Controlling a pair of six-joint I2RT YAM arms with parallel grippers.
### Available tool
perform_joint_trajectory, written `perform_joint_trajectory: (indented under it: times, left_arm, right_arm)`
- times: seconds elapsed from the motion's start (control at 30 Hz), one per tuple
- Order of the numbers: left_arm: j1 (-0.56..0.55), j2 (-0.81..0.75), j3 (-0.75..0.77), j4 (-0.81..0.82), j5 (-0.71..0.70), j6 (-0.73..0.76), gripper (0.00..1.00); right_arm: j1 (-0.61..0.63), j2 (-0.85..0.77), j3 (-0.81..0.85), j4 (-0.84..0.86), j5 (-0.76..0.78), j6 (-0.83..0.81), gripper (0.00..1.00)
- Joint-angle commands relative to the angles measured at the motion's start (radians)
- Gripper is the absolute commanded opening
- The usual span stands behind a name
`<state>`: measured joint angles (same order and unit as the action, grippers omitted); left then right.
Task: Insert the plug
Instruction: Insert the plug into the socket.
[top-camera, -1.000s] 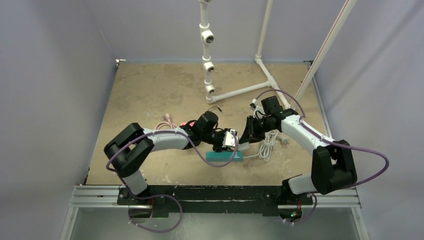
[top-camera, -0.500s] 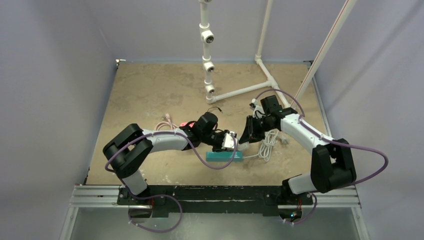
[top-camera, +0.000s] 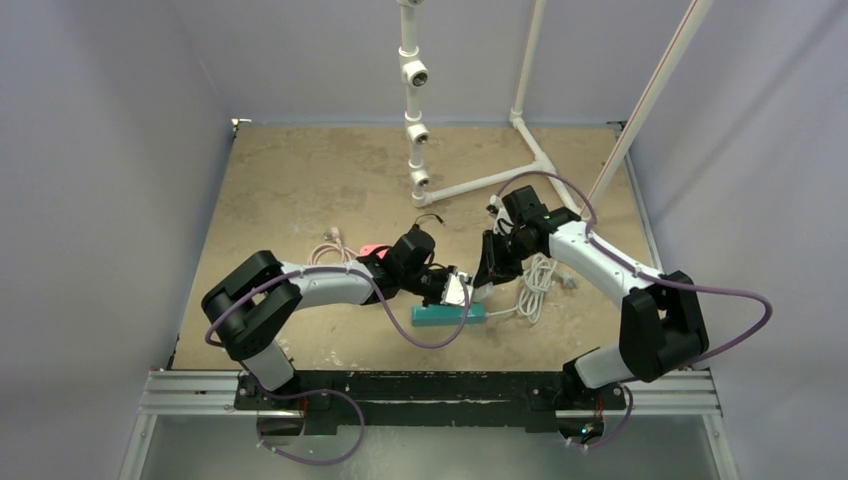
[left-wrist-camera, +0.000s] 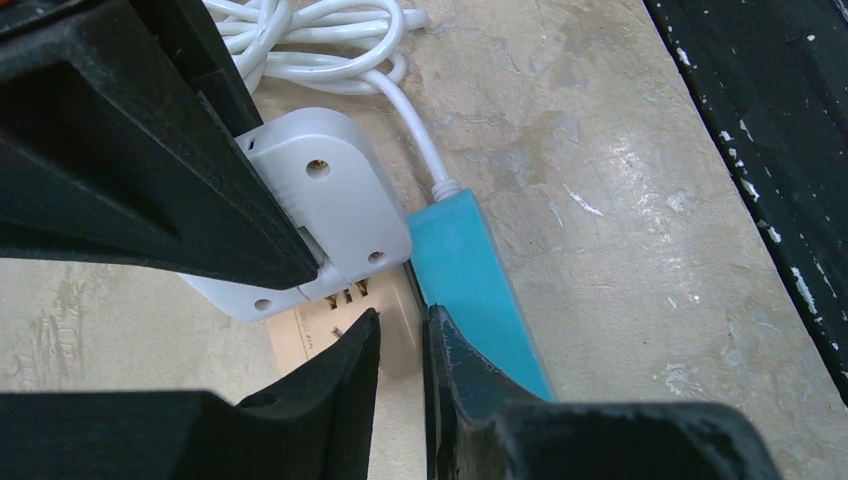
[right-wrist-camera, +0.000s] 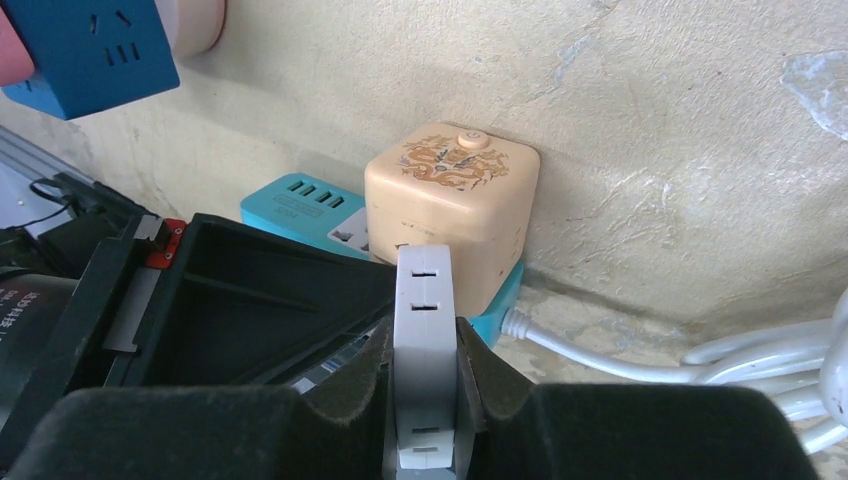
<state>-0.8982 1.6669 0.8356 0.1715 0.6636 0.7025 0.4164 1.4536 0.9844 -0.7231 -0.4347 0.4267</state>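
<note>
My right gripper (right-wrist-camera: 425, 340) is shut on a flat grey-white plug (right-wrist-camera: 425, 290), pinched edge-on between its pads. The plug stands against the near side of a beige cube socket (right-wrist-camera: 455, 200) that sits on the cable end of a teal power strip (right-wrist-camera: 295, 200). In the left wrist view the plug (left-wrist-camera: 320, 210) meets the cube (left-wrist-camera: 305, 340), with brass prongs showing between them. My left gripper (left-wrist-camera: 403, 318) hangs at the cube's edge beside the strip (left-wrist-camera: 465, 270), jaws a narrow gap apart. Whether they grip the cube does not show. From above, both grippers meet over the strip (top-camera: 450, 314).
A coiled white cable (top-camera: 538, 280) runs from the strip to the right. A blue cube socket (right-wrist-camera: 85, 45) shows at the upper left of the right wrist view. Pink and red items (top-camera: 345, 247) lie behind the left arm. A white pipe frame (top-camera: 480, 182) stands behind.
My left gripper's jaws have narrowed and it has shifted slightly. The right gripper has hardly moved, still holding the plug at the cube.
</note>
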Motion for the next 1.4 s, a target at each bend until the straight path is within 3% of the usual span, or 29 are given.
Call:
perform_joint_trajectory:
  times: [0.0, 0.5, 0.57, 0.67, 0.97, 1.37]
  left_arm:
    - [-0.007, 0.004, -0.059, -0.132, -0.023, 0.027, 0.19]
    - [-0.011, -0.012, -0.085, -0.107, -0.031, 0.032, 0.11]
    - [-0.012, -0.014, -0.089, -0.093, -0.042, 0.020, 0.04]
    - [-0.011, -0.016, -0.097, -0.081, -0.047, 0.021, 0.02]
    - [-0.014, -0.021, -0.107, -0.072, -0.053, 0.024, 0.00]
    - [-0.016, -0.027, -0.115, -0.073, -0.063, 0.030, 0.00]
  right_arm:
    - [0.040, 0.014, 0.018, -0.075, 0.112, 0.026, 0.00]
    - [0.113, 0.067, 0.116, -0.179, 0.170, 0.062, 0.00]
    - [0.124, 0.076, 0.130, -0.191, 0.174, 0.071, 0.00]
    - [0.139, 0.092, 0.155, -0.219, 0.184, 0.079, 0.00]
    - [0.192, 0.119, 0.217, -0.256, 0.205, 0.107, 0.00]
    - [0.223, 0.096, 0.167, -0.264, 0.240, 0.122, 0.00]
